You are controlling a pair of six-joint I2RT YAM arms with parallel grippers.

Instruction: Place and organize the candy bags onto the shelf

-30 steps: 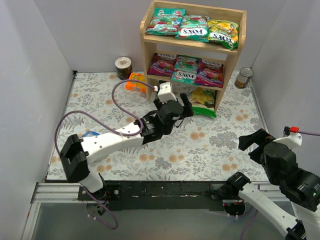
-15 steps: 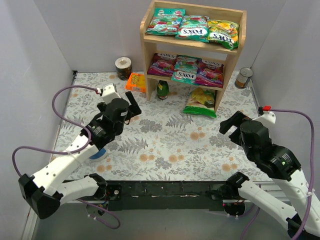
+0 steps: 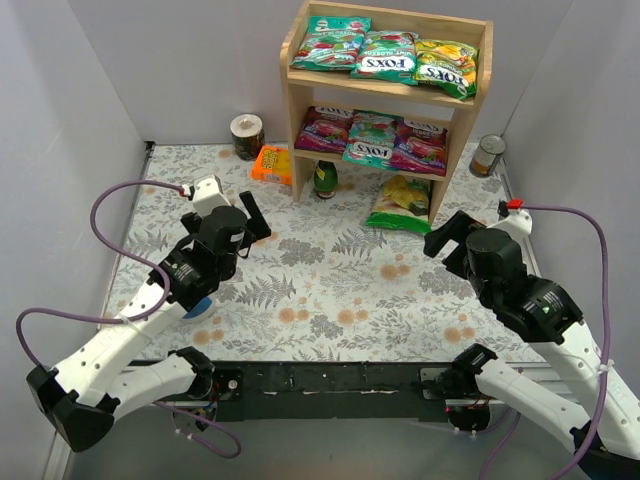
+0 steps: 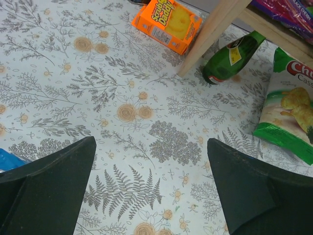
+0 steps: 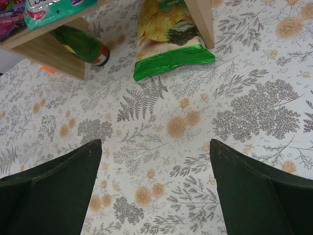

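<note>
Six candy bags (image 3: 388, 57) on shelf (image 3: 295, 120); left gripper (image 4: 151, 147) and right gripper (image 5: 154, 147) both spread apart, empty.

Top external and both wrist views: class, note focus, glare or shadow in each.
Top external: sharp, evenly lit, small highlights on the candy bags atop the shelf. Left wrist: tablecloth crisp, left fingers dark, detailless. Right wrist: right fingers equally dark; sheen on the snack bag.

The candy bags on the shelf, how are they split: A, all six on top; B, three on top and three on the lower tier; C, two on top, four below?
B: three candy bags lie on the top tier of the shelf, three on the lower tier.
</note>
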